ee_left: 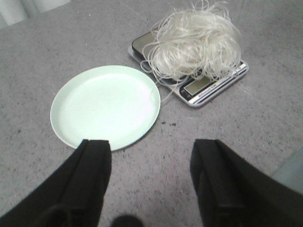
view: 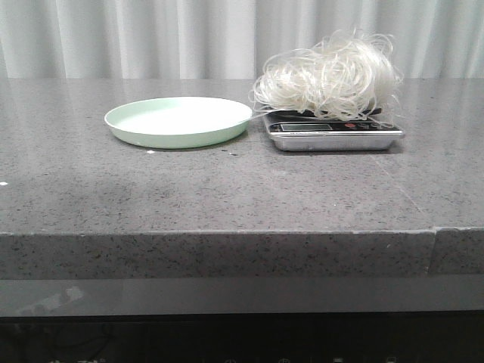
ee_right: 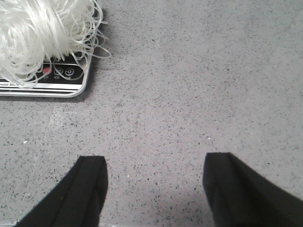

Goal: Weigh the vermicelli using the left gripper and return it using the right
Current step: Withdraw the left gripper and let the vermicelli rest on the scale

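Note:
The vermicelli (view: 329, 77), a fluffy tangle of white glassy noodles, lies on a silver kitchen scale (view: 335, 134) right of the pale green plate (view: 178, 121), which is empty. It also shows in the left wrist view (ee_left: 196, 40) and in the right wrist view (ee_right: 38, 33). Neither gripper appears in the front view. My left gripper (ee_left: 150, 144) is open and empty above the table, at the near edge of the plate (ee_left: 104, 106). My right gripper (ee_right: 154, 163) is open and empty over bare table, to the right of the scale (ee_right: 57, 85).
The grey speckled stone table (view: 227, 197) has a front edge close to the camera. A pale curtain (view: 151, 38) hangs behind it. A few loose strands hang over the scale's sides.

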